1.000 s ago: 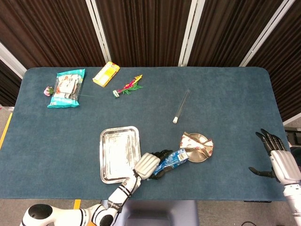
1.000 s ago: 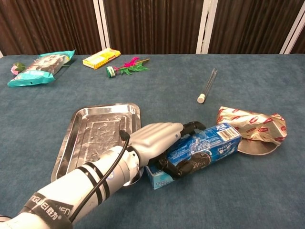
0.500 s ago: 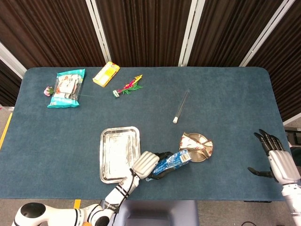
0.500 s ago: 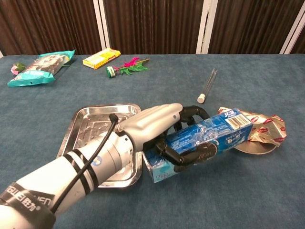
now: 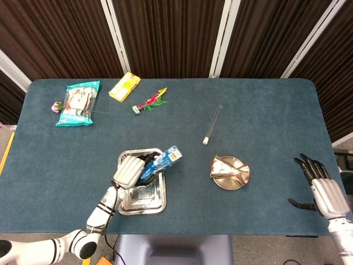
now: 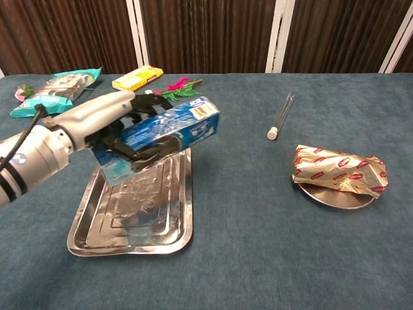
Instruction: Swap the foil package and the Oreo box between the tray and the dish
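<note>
While the left hand (image 6: 106, 123) grips the Oreo box (image 6: 169, 132) just above the tray (image 6: 90, 229), lower it level (right hand (image 5: 322, 190) idle, fingers spread) before letting go.

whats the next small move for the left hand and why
Probably lower the Oreo box onto the tray and let go: the left hand holds it lifted above the tray's bare metal, and the foil package already lies on the dish.

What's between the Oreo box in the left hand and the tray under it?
Nothing visible. The left hand holds the Oreo box tilted above the tray, whose bed shows bare. The foil package lies on the dish, apart to the right.
</note>
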`<state>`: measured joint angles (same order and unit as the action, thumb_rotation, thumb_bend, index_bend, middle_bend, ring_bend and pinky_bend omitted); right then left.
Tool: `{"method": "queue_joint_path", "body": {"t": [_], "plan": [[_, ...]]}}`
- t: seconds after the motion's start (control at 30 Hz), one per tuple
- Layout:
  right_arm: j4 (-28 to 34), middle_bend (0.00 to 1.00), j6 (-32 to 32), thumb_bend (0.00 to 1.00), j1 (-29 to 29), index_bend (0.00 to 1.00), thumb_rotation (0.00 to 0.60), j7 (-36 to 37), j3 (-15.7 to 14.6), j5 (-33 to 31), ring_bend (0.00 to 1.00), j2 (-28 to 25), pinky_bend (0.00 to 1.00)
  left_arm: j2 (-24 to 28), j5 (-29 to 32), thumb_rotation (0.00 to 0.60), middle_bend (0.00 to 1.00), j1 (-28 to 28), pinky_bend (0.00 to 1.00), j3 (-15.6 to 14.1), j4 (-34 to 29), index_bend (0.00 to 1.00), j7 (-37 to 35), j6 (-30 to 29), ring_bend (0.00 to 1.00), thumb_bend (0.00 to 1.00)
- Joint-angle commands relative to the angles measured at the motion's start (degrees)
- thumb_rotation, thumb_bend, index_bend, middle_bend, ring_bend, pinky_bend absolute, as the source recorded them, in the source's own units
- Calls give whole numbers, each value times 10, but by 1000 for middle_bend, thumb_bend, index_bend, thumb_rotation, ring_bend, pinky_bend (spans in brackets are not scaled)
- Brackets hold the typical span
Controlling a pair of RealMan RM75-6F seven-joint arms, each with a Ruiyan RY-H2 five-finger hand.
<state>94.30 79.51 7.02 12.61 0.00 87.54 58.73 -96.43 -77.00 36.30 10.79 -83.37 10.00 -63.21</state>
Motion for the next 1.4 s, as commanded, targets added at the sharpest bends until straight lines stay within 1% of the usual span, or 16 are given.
{"method": "queue_joint_path", "body": {"t": [0.03,0.1,0.2,0.27,0.33,0.4,0.47,0.5,0.63,0.8,0.93,1.1,1.23,1.4], "plan": [[2,0,-4,194,1,0,600,-8,0,-1,0,3,0,16,16,600,535,-14,855,-10,15,374,-16,3,651,383],[3,0,-6,194,2,0,600,-13,0,-2,0,5,0,19,20,600,474,-18,822,-14,14,334,-20,6,590,384],[5,0,-8,194,2,0,600,-19,0,-1,0,7,0,19,16,600,408,-23,809,-18,10,282,-30,-2,533,384],[5,0,-9,193,2,0,600,-22,1,-2,0,8,0,18,12,600,344,-25,774,-21,5,221,-32,-6,453,385],[6,0,-9,194,2,0,600,-23,2,-2,0,8,0,19,13,600,206,-26,615,-25,-5,99,-27,-3,274,381],[6,0,-9,194,2,0,600,-22,1,-1,0,8,0,21,17,600,98,-25,474,-26,-12,24,-15,-1,148,374],[6,0,-8,194,1,0,600,-20,0,2,0,7,0,20,26,600,22,-25,367,-26,-18,0,3,1,59,366],[6,0,-7,193,1,0,600,-19,0,3,0,6,0,20,32,600,3,-25,322,-26,-21,0,10,3,26,362],[4,0,-1,193,-2,0,600,-12,0,6,0,4,0,34,57,600,0,-28,266,-30,-49,0,35,14,0,361],[3,0,-3,194,-2,0,600,-12,-1,10,0,4,0,59,58,600,0,-38,244,-39,-95,0,53,3,0,364],[5,0,0,194,-3,0,600,-14,-4,17,0,3,0,79,68,600,0,-42,216,-45,-131,0,57,11,0,362],[7,0,9,194,-6,0,600,-6,-11,34,0,-1,0,68,96,600,0,-34,138,-42,-113,0,49,36,0,357],[4,0,9,194,-7,0,600,0,-10,33,0,-3,0,53,73,600,0,-32,62,-38,-91,0,24,28,0,338],[4,0,10,193,-7,0,600,8,-11,34,0,-6,0,57,52,600,0,-29,31,-38,-98,0,4,29,0,332]]}}
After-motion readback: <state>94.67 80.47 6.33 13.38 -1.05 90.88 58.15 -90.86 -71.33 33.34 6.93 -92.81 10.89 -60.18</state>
